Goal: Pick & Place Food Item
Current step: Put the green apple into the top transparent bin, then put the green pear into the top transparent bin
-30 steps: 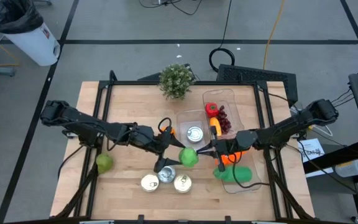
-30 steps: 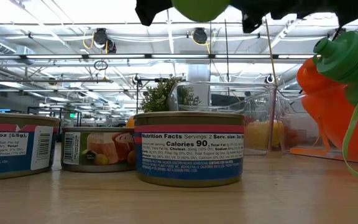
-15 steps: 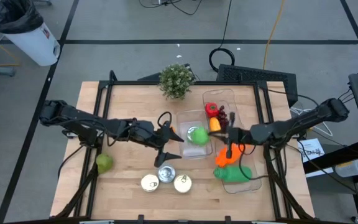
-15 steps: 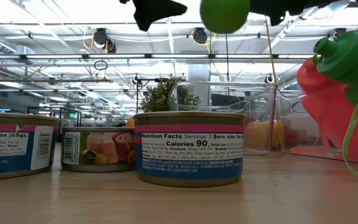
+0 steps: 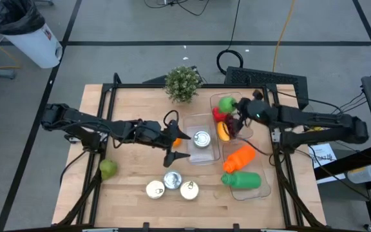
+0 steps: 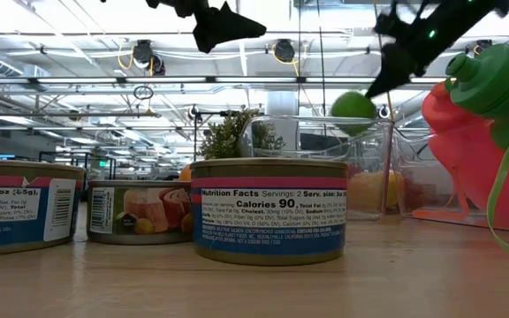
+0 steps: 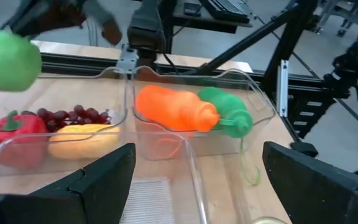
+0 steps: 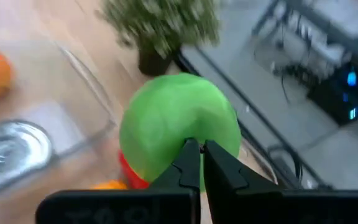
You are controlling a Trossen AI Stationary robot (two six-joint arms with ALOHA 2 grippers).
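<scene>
A green apple (image 5: 226, 103) hangs over the far clear tray (image 5: 237, 96), which holds a red pepper (image 7: 11, 127), grapes (image 7: 73, 116) and a yellow banana (image 7: 82, 135). My right gripper (image 5: 236, 109) is shut on the apple; the low view shows the apple (image 6: 353, 106) below the slanting fingers. My left gripper (image 5: 178, 145) stands open above the table's middle, beside a clear tray (image 5: 189, 122) with a can (image 5: 201, 138) in it, and touches nothing. A green pear (image 5: 109, 169) rests on the table at the left. My right gripper has its shut fingertips (image 8: 194, 155) at the apple's near side (image 8: 179, 124); the tips hide the exact part they pinch. The fingers come slanting down from the table's right side. The apple sits at their free ends, lifted clear above the far tray.
Three cans (image 5: 171, 185) stand near the front edge. An orange bottle (image 5: 238, 158) and a green bottle (image 5: 243, 180) lie in the near clear tray (image 5: 266, 188). A potted plant (image 5: 183, 84) stands at the far edge.
My right gripper has carried the green apple from above the table's middle toward the far right, over the far tray. It has swung round toward the far side and now slants down. It has stayed shut on the apple.
</scene>
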